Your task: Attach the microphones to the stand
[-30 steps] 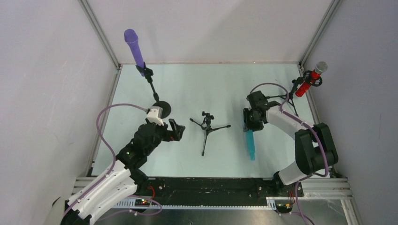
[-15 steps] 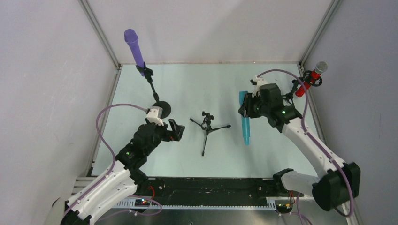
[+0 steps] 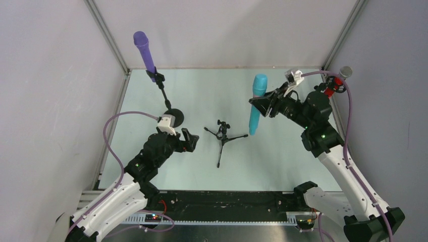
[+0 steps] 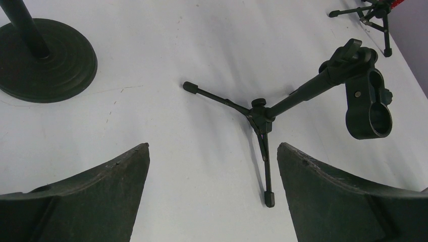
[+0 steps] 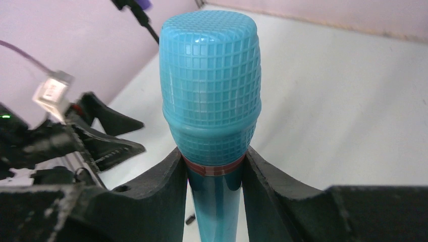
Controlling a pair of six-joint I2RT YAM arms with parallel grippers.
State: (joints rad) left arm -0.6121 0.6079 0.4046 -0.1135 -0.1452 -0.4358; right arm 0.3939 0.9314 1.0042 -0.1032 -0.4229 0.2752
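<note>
The teal microphone [image 5: 210, 85] is clamped just below its head by the right gripper [image 5: 214, 169], long axis near upright with the tail beneath it, and lower and leftward the bare tripod stand [image 3: 222, 135] is seen, with the wide-open, empty left gripper [image 4: 212, 166] beyond it.

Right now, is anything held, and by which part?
Right gripper holds the teal microphone just below its head; left gripper is open, empty.

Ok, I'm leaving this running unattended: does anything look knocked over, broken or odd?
Nothing stands out. The purple microphone and red microphone are mounted, the middle tripod stand is up on its legs with its clip empty, and the right hand holds the teal microphone head-up.
</note>
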